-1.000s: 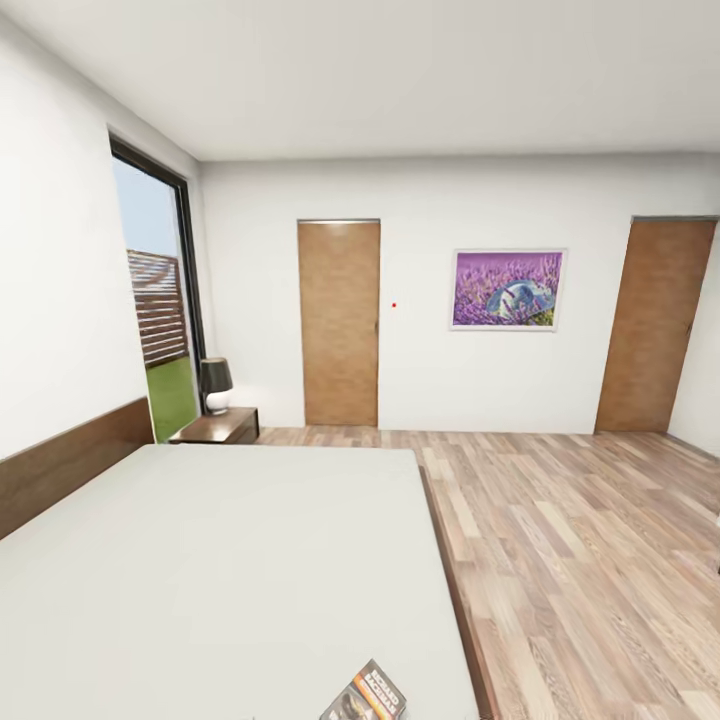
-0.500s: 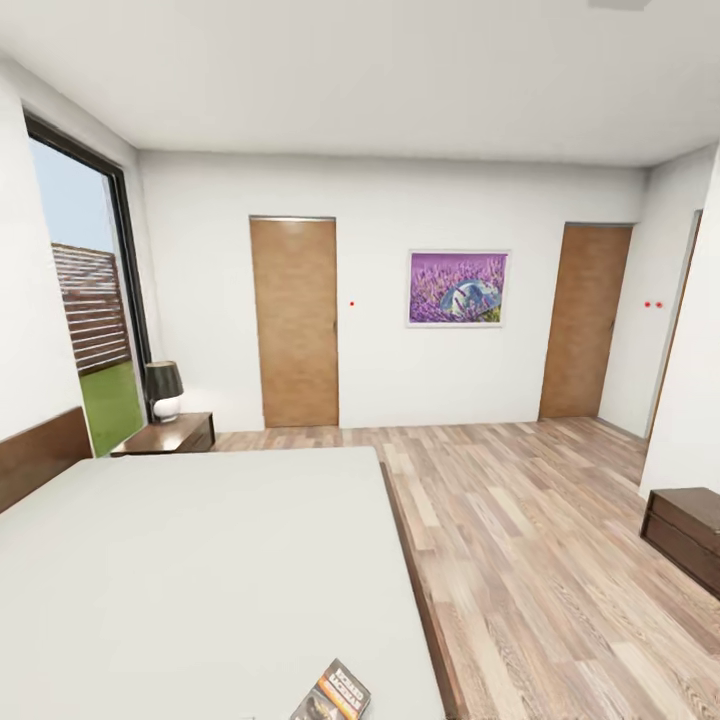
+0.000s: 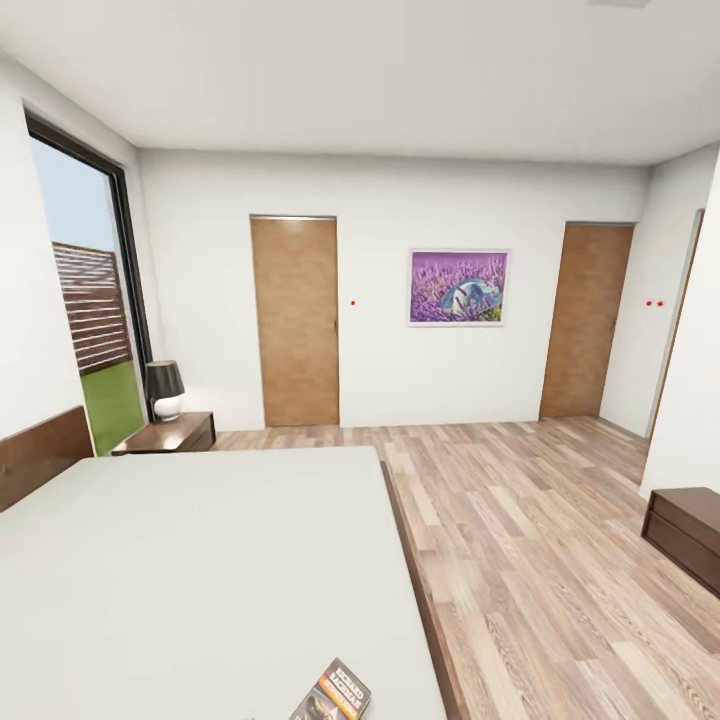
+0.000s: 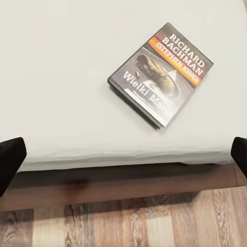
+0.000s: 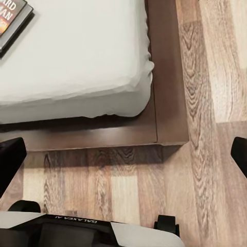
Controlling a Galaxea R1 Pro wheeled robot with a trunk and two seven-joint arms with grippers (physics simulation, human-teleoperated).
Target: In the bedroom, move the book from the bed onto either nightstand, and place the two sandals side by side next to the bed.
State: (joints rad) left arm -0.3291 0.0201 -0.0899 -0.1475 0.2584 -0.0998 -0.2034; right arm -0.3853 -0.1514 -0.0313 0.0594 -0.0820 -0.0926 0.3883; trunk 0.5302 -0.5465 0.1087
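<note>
- since a second ago the whole head picture has slid sideways, which is the camera turning, not the furniture: a dark cabinet [image 3: 688,535] now shows at the right edge, and the nightstand [image 3: 170,436] sits further toward the left; over the last half second nothing has shifted.
- the book [image 3: 333,692] lies flat on the bed [image 3: 200,560] at the bottom centre of the head frame, close to the mattress's near corner; in the left wrist view it is in the upper right, cover up, turned at an angle to the mattress edge.
- the left gripper [image 4: 123,154] has its dark fingertips at the two side edges of its frame, spread wide with nothing between them; the right gripper [image 5: 123,154] is likewise spread and empty, above the bed frame's corner and the plank floor.
- the book looks thin, light and fairly stiff, but it lies flush on a soft mattress, so i judge a pinch across one free edge or corner, pressing slightly into the bedding, would serve best; its glossy cover may slip.
- the nightstand with a lamp [image 3: 164,389] stands at the middle left, well apart from the book.
</note>
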